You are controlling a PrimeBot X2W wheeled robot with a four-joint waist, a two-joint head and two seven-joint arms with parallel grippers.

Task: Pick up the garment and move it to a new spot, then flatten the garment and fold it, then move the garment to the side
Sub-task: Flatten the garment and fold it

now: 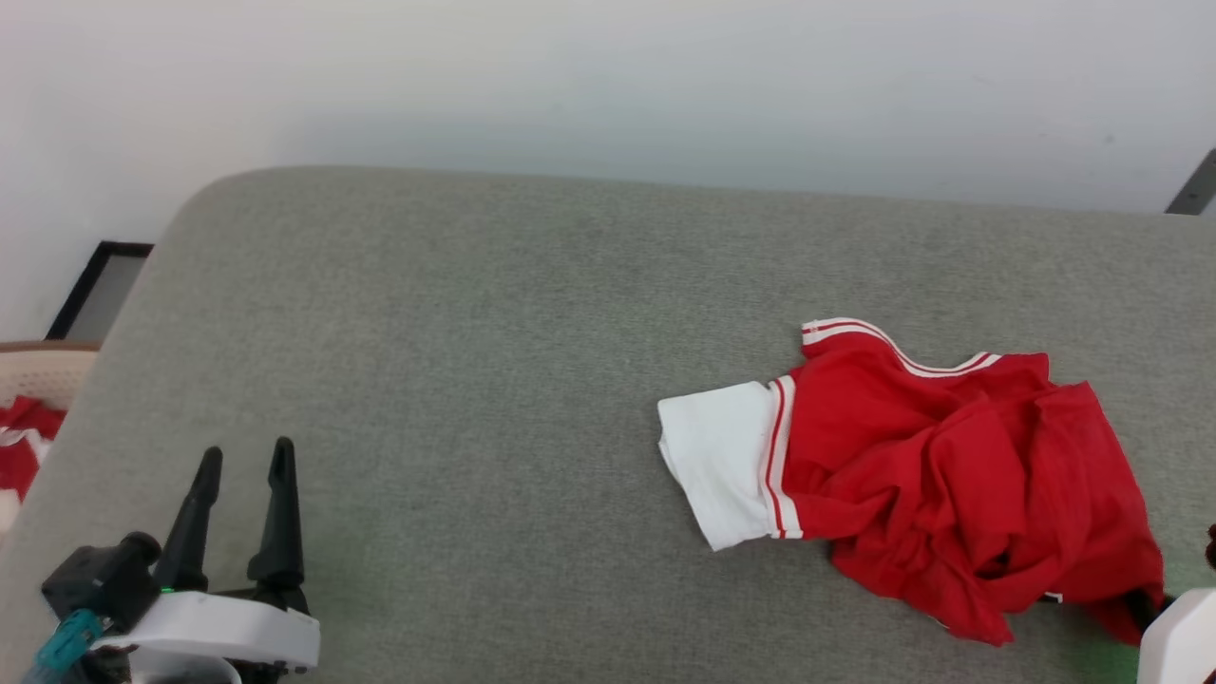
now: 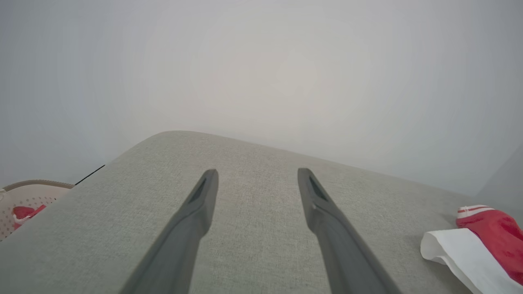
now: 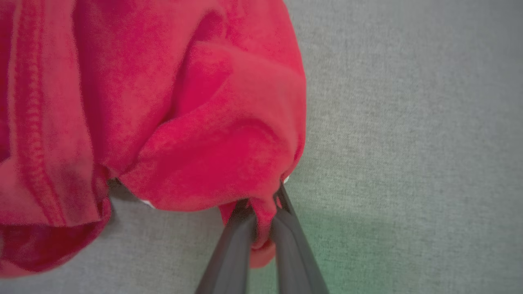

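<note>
Right gripper [image 3: 261,214] first: its 2 dark fingers are pressed together on a small tuck of red cloth at the near edge of the garment [image 1: 950,475]. The pinch sits low, right down by the grey padded surface [image 1: 475,313], and the fold bulges out just above the fingertips. So there is a grip, but from the wrist view I read no real lift yet; most of the cloth lies on the surface.

Out from there, the garment is a crumpled red heap on the right part of the surface. 1 white sleeve [image 1: 717,461] with striped trim sticks out toward the middle, and a striped band runs along the far edge. The print can't be made out, probably buried in the folds.

Over on the other side, the left gripper [image 1: 245,456] hangs with its fingers spread and nothing between them, well apart from the garment, above bare grey. Beyond the left edge sits a beige basket [image 1: 43,366] with another red-and-white cloth [image 1: 24,437] in it.

Where does that leave us? I'd call this step 1 of the job, the pick-up and move. Flattening, folding and moving it aside all look undone.
</note>
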